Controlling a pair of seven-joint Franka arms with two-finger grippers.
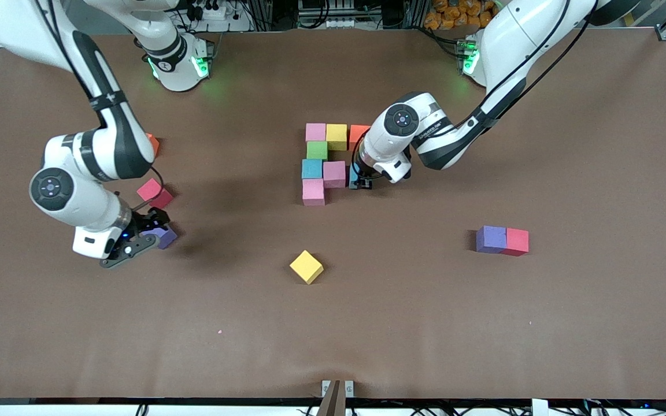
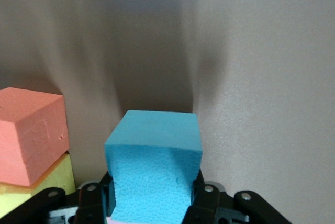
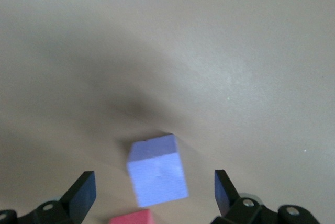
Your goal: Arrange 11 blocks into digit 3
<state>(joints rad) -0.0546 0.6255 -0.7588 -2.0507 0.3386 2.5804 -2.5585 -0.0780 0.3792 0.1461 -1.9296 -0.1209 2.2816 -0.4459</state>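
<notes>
My left pincer (image 1: 362, 184) is clenched on a small matte blue foam cube (image 2: 153, 166), low at the partly built figure of coloured foam cubes (image 1: 326, 163) in the middle of the brown counter (image 1: 425, 323). The empty slot lies just beside the pink cube (image 1: 334, 174), directly under my grip, so I judge a straight lowering is needed.

My right pincer (image 3: 154, 195) is spread wide over a small pale purple foam cube (image 3: 157, 176) near the right arm's end of the counter, the cube centred between my fingers.

I can read no writing or labels on any cube.
</notes>
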